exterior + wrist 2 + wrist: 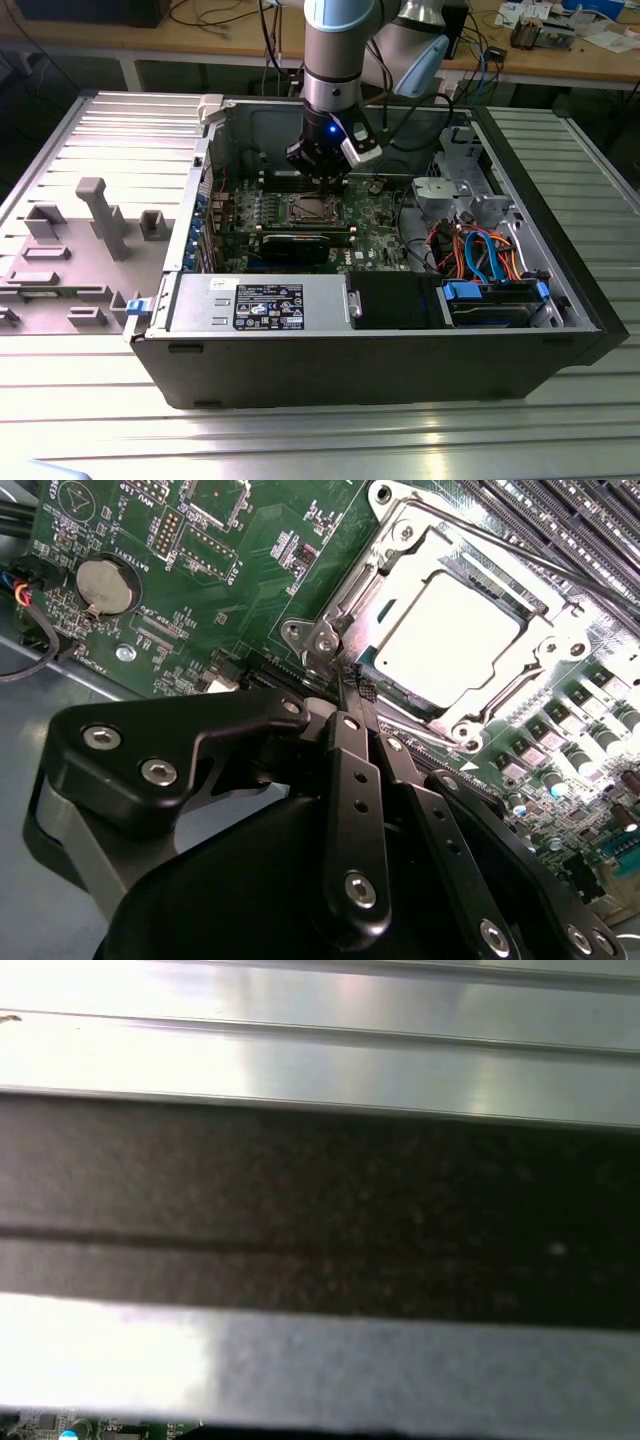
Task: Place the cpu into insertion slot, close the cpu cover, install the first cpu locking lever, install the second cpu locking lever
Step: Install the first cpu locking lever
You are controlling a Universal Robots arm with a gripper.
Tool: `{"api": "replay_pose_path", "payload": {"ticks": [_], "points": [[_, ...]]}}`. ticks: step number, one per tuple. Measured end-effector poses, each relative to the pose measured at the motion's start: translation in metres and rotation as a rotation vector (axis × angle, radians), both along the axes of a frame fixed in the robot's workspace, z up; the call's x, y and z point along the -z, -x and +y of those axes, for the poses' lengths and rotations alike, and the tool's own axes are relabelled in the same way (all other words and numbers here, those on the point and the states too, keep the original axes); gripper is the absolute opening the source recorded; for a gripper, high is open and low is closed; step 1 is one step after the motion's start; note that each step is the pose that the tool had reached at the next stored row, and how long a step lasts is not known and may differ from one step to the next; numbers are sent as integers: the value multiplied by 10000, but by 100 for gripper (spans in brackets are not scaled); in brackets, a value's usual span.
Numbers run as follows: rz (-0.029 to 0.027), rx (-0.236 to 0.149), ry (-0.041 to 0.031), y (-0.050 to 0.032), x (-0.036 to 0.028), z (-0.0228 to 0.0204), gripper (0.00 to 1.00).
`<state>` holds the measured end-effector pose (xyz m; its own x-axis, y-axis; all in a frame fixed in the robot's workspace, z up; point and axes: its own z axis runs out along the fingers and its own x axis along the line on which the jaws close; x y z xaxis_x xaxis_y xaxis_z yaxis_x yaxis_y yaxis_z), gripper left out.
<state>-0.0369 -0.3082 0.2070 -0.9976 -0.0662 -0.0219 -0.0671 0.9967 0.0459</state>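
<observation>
The cpu (450, 630) lies flat in the insertion slot (308, 208), its pale metal top showing through the cut-out of the cpu cover (372, 575). The cover lies down over it as a silver frame. My gripper (350, 688) hangs low over the green board, its black fingers (352, 780) pressed together, with the tips at the socket's corner beside the cover's edge. Whether the tips touch a lever I cannot tell. In the exterior view the gripper (320, 172) stands just behind the socket, inside the open computer case. A thin dark rod (560, 558) runs along the socket's far side.
The memory slots (560, 505) run beside the socket, and a coin battery (105, 585) sits on the board. A black expansion card (300, 243), the power supply (260, 305), the drive bay (495, 300) and coloured cables (480, 250) crowd the case. A grey fixture tray (80, 240) lies on the exterior view's left.
</observation>
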Motion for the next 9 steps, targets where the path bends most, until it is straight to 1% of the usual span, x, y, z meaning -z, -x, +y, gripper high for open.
{"api": "replay_pose_path", "payload": {"ticks": [5,9], "points": [[1,0,33,-2,14,1,11],[3,0,76,-4,26,0,11]]}}
